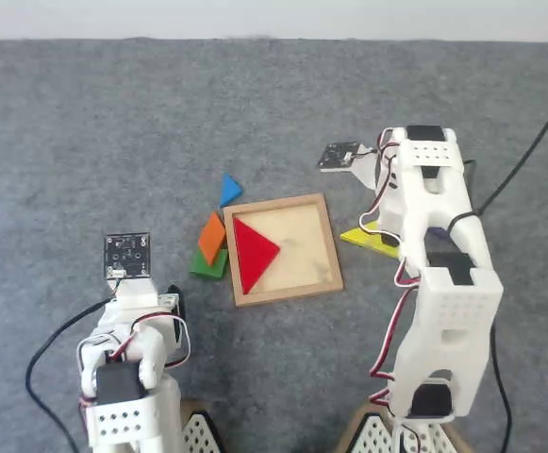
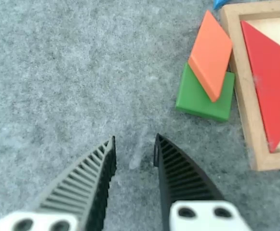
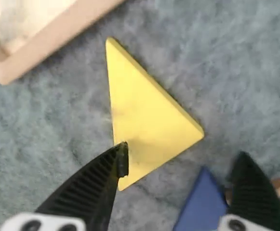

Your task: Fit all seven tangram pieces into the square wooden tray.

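The square wooden tray lies mid-table with a red triangle in its left part. Just left of it an orange parallelogram leans on a green piece, and a small blue triangle lies behind them. A yellow triangle lies right of the tray, partly under the right arm. My right gripper is open low over the yellow triangle, one fingertip at its edge and the other beside a dark blue piece. My left gripper hangs open above bare carpet, short of the green piece.
Grey carpet covers the table. A tray corner lies close to the yellow triangle. The tray rim borders the orange parallelogram. Cables trail from both arms, and the left arm stands at the front left.
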